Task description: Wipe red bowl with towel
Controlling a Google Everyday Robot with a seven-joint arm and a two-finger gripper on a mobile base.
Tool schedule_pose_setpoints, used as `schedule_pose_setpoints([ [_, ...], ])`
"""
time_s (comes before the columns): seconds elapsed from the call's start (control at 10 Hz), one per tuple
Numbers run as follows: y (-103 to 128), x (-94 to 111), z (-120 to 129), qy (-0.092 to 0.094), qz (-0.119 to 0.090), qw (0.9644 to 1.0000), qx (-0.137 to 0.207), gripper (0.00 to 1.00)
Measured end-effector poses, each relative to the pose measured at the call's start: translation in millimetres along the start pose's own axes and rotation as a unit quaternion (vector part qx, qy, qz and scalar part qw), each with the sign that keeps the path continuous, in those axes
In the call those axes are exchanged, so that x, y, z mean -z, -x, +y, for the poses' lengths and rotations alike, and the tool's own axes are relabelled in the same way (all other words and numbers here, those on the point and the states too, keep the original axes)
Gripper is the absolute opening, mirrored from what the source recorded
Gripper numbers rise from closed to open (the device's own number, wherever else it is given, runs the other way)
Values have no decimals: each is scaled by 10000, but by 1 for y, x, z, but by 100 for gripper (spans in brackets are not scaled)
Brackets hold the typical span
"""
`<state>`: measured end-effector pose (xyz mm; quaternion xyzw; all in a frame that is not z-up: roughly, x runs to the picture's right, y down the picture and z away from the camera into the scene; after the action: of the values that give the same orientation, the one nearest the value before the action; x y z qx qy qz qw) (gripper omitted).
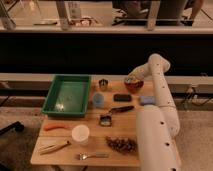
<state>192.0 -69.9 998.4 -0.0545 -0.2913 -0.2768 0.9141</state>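
Since the hand (pixel 132 79) hangs right at the rim of the red bowl (pixel 135 86), which sits at the far right of the wooden surface (pixel 100 135) close to its back edge, the main danger is a shove rather than a wipe. Nothing braces the bowl, and with only one arm any sideways rub could slide it toward the back edge or to the left, toward the small metal cup (pixel 103 84) that stands near it. Pressing down on one side of the rim instead of inside the hollow could tip the bowl up. The hand is clenched, but I cannot tell whether it grasps anything. A pale patch at the bowl's near-left rim may be the towel, though that is only a guess. If instead the flat blue pad (pixel 148 100), lying just in front of the bowl to the right, is the cloth meant for the job, then the hand would be rubbing bare against the bowl and cleaning nothing. The white arm (pixel 161 90) passes close above that pad, so a wide circular stroke might drag the pad off the right edge. The black block (pixel 121 97) and the blue cup (pixel 98 100) lie farther left and look out of reach of a modest wiping motion.
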Motion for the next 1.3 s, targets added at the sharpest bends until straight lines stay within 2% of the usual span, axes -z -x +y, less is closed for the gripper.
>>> schedule_pose_setpoints([
  [0.1, 3, 4, -1, -29, -70, 9999, -142, 0],
  [0.4, 20, 20, 15, 164, -322, 9979, -539, 0],
  [0.6, 35, 26, 32, 271, -470, 9961, -693, 0],
  [0.9, 45, 24, 41, 408, -591, 9944, -773, 0],
  [1.2, 34, 31, 39, 273, -207, 9978, -572, 20],
  [1.3, 30, 34, 36, 232, -64, 9987, -452, 19],
])
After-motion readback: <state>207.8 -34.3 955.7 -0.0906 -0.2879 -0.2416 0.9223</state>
